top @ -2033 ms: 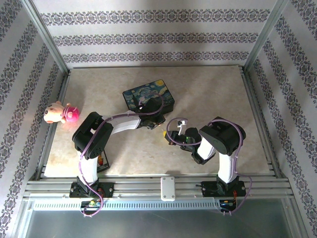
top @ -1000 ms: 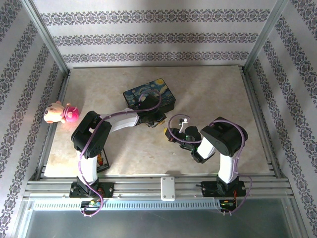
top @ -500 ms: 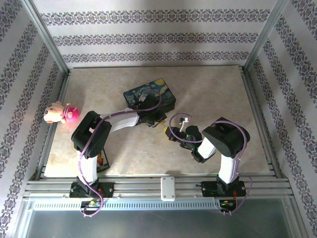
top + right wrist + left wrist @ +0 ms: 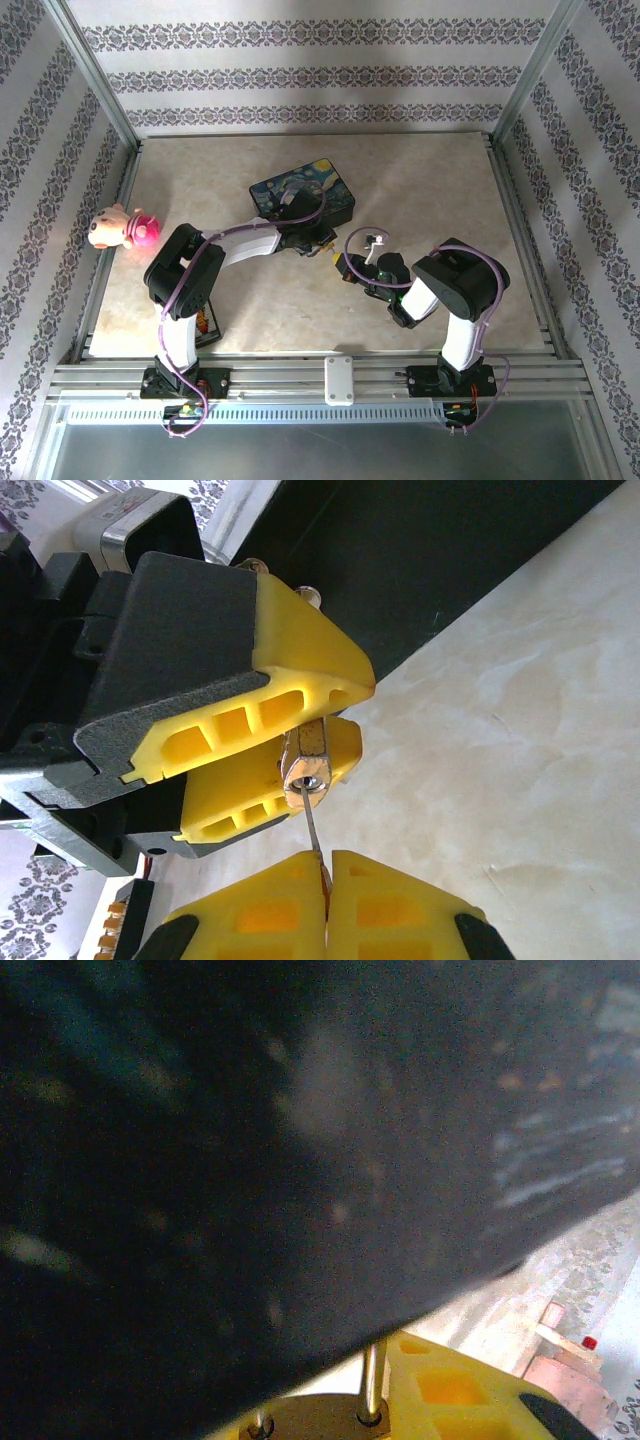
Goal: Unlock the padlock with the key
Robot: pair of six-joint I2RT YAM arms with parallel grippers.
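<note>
The key [image 4: 314, 830] met the keyhole [image 4: 306, 778]
Left jaws held padlock [image 4: 305, 748], right jaws pinched key; misalignment could bend it.

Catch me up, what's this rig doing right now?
The left hand holds the small brass padlock beside the dark painted box. The right hand is shut on the thin key, whose tip meets the keyhole end of the padlock. How far in it sits is unclear, and nothing shows the lock open yet.
</note>
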